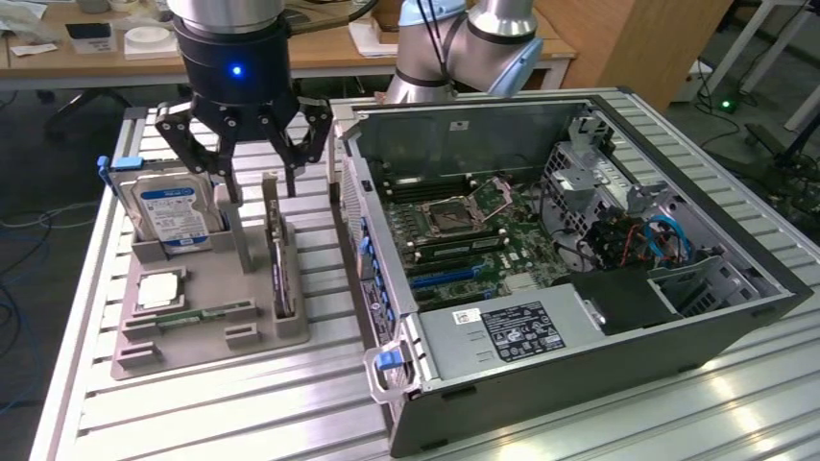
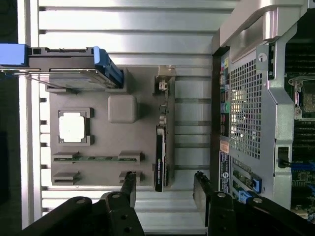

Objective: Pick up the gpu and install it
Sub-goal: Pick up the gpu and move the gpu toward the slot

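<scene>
One gripper (image 1: 256, 181), jaws spread wide and empty, hovers over the gpu (image 1: 276, 259), which stands on edge in its tray (image 1: 180, 351) slot. Step in hand, by judgement: approach for pick-up, with install not begun. A grasp calls for the jaws straddling the card's thin top edge. In the exterior view, the drive (image 1: 167, 206) crowds the card's 10 o'clock and the case (image 1: 577, 375) its 3 o'clock; open room lies overhead

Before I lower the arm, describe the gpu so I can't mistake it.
Find the grey parts tray on the exterior view's left of the open computer case. The gpu stands on edge along the tray's case side: a thin dark card, unlike the boxy blue-labelled hard drive or the square processor.
</scene>
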You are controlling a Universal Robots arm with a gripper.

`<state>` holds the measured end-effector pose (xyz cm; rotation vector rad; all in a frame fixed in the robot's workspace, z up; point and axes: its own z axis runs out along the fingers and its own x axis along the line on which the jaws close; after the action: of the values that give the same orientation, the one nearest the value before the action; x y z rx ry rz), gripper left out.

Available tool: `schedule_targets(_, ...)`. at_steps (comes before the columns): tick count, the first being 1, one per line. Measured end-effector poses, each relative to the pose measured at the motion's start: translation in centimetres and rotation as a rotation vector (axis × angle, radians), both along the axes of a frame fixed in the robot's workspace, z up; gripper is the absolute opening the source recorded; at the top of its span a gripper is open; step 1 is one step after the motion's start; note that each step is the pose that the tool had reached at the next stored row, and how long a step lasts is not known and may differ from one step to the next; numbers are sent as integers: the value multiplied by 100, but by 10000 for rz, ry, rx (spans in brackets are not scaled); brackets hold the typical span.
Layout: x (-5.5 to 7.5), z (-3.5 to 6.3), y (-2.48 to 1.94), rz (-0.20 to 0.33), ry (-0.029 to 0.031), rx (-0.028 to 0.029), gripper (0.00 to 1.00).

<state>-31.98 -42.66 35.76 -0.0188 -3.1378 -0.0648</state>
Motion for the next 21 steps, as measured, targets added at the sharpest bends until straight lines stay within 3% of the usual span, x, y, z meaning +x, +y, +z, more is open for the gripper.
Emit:
schedule_targets(7,-5,-73,72,111,0,0,59)
schedule_targets(21,-63,-229,72,306,0,0,59)
